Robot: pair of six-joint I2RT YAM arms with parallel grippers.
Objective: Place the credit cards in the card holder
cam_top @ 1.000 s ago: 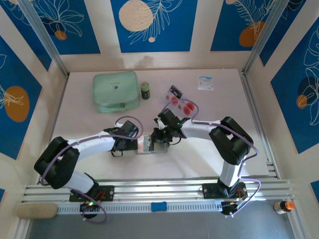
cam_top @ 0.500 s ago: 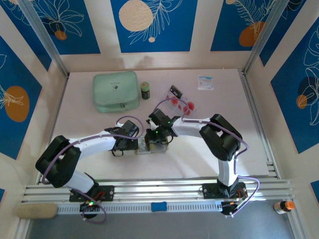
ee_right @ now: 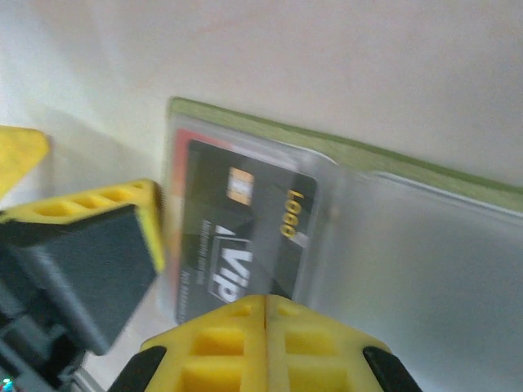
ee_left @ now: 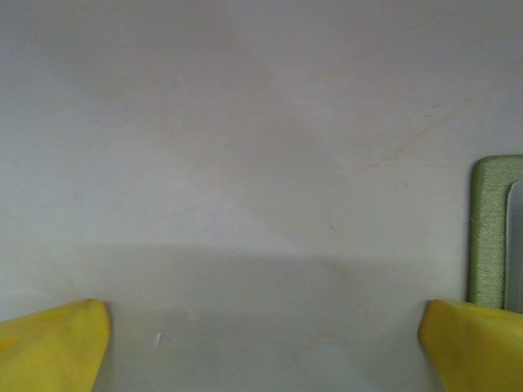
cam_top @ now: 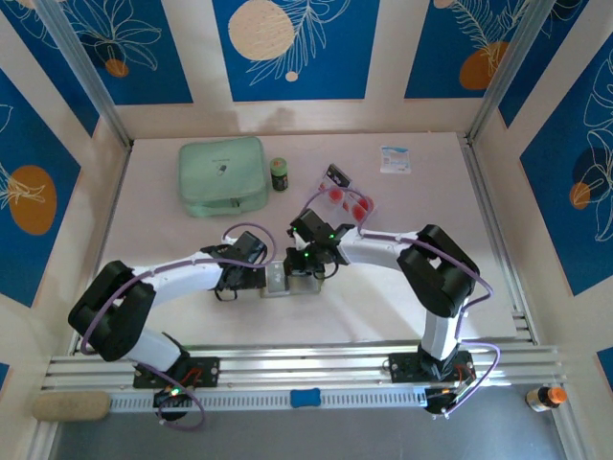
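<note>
Blue leaf-print panels ring a pale bench (cam_top: 431, 201), and the work sits at its middle, between the two arms. The card holder (ee_right: 409, 237) lies open and flat there, clear sleeves up and green rim showing. A dark card (ee_right: 245, 220) marked VIP seems tucked under one sleeve; whether it is fully in, I cannot tell. The right jaws are closed tight, tips pressed together with nothing between them, right at that card's near edge. The left jaws stand as wide as they go and hold nothing. One yellow fingertip (ee_left: 474, 351) sits at the holder's green edge, the other out over bare bench. A clear pack with red dots lies farther back and to the right, well apart from the holder. A mint-green case (cam_top: 222, 175) lies at the back left.

The step in hand looks like seating this card. To do it well, push with the shut tips along the card's length, low and slow, so the soft sleeve does not buckle. Let the left fingertip press the rim down so the holder cannot slide, and stop once the card's end is covered
</note>
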